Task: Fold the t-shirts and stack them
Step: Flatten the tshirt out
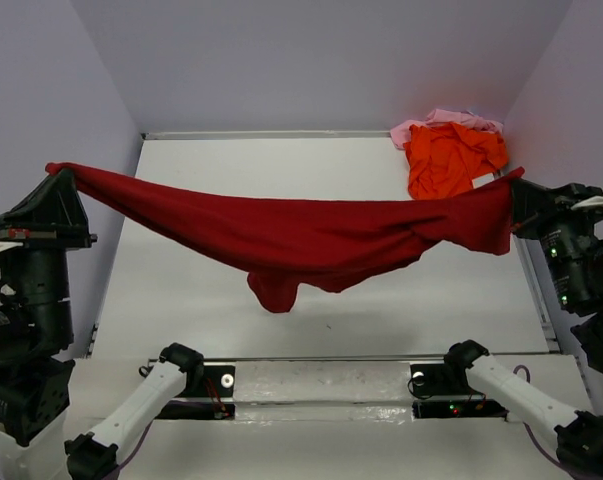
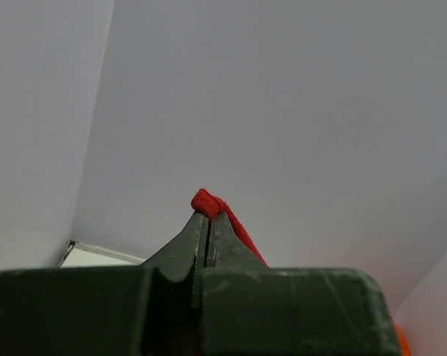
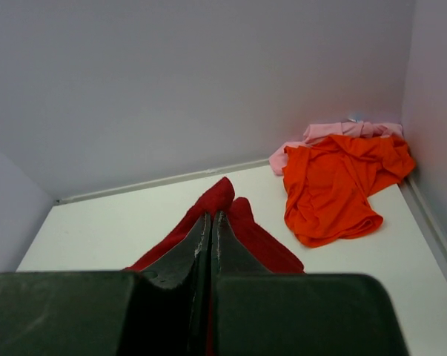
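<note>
Above the table (image 1: 231, 160), I've got the maroon t-shirt (image 1: 311, 235) strung from 9 to 3 o'clock, left gripper (image 1: 59, 180) and right gripper (image 1: 516, 195) each pinched tight on an end, so I'd say we're mid-spread and next it needs lowering flat without bunching.
</note>
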